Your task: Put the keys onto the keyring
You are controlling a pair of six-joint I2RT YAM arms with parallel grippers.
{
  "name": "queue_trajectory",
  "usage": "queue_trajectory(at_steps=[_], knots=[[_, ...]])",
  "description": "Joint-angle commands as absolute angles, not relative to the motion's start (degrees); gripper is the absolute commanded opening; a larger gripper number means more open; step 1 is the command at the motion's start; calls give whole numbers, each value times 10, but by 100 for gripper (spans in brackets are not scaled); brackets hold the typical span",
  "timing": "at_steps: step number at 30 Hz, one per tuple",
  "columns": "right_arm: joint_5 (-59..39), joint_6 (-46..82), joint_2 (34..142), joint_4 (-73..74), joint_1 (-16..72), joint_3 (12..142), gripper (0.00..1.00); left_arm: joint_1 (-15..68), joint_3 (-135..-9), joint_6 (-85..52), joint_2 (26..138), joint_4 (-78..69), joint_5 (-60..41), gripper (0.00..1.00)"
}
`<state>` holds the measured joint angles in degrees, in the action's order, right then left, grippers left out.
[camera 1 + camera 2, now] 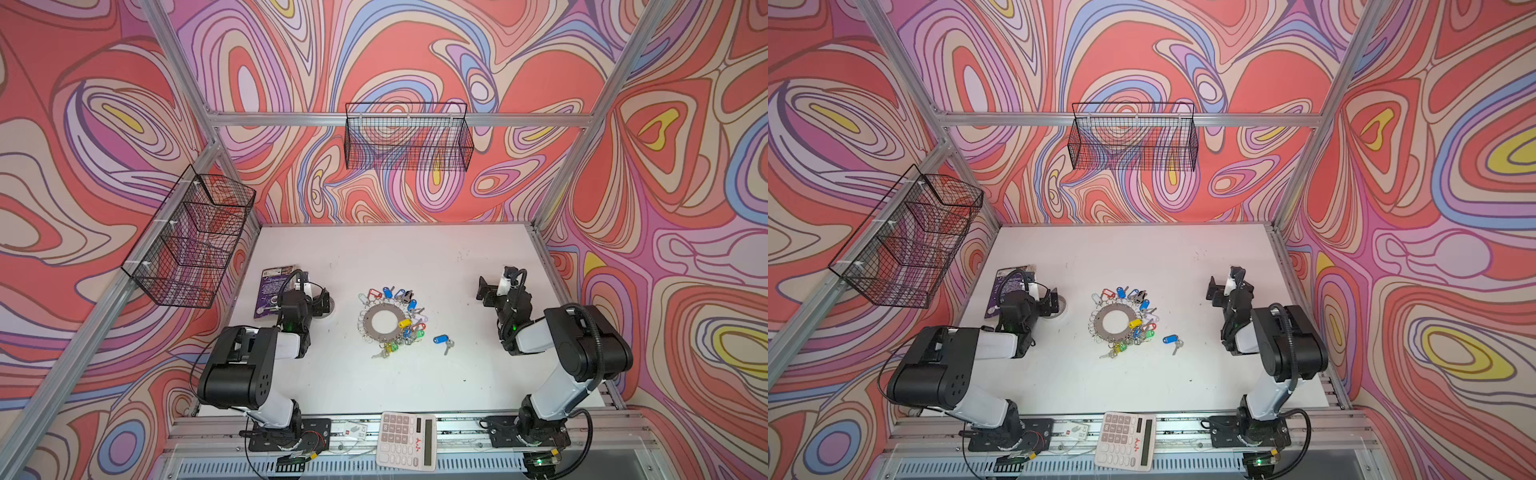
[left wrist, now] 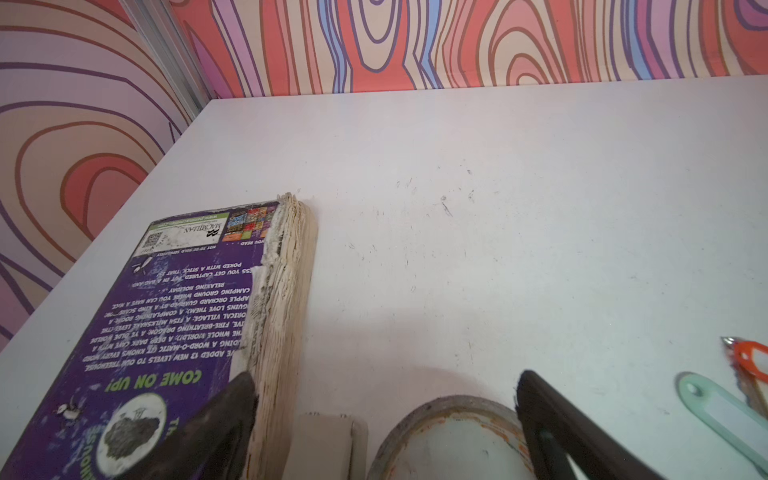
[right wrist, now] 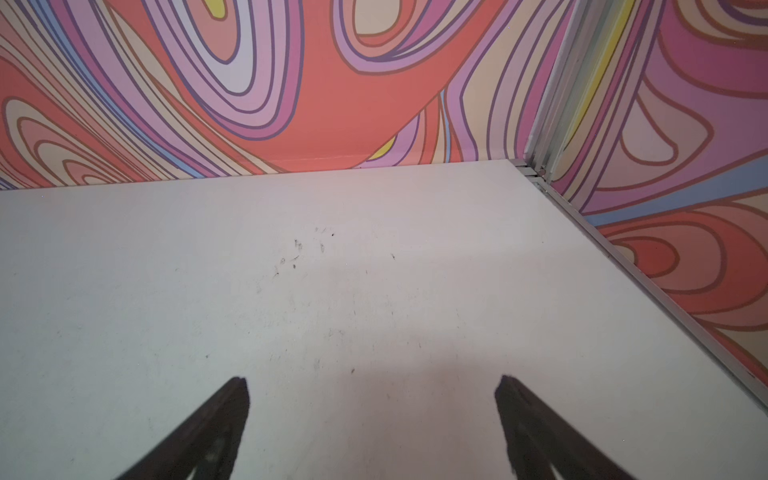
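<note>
1. In both top views the keyring (image 1: 384, 323) lies in the middle of the table (image 1: 374, 257), within reach of both arms. Most keys (image 1: 411, 305) fan round its rim. One blue-tagged key (image 1: 443, 341) lies loose near it on the right arm's side, likely yet to be attached.
2. Left wrist view: the left pincer (image 2: 384, 377) stands apart, empty, over a tape roll (image 2: 449, 405) beside a worn book (image 2: 174, 316) printed "MACMILLAN" and "COME ON UP!".
3. Right wrist view: the right pincer (image 3: 372, 381) gapes over bare table, holding nothing.
</note>
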<state>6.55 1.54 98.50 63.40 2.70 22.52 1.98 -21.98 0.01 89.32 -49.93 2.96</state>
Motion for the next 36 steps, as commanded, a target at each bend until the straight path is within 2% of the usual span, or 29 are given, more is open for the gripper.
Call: queue_trajectory(at_steps=[1,33,36], knots=[[62,9,981,642,25,226,98,20,-214,9,883,-512,25,100],[64,8,980,645,25,224,98,18,-218,9,882,-505,20,100],[64,8,980,645,25,224,98,18,-216,-6,883,-509,58,100]])
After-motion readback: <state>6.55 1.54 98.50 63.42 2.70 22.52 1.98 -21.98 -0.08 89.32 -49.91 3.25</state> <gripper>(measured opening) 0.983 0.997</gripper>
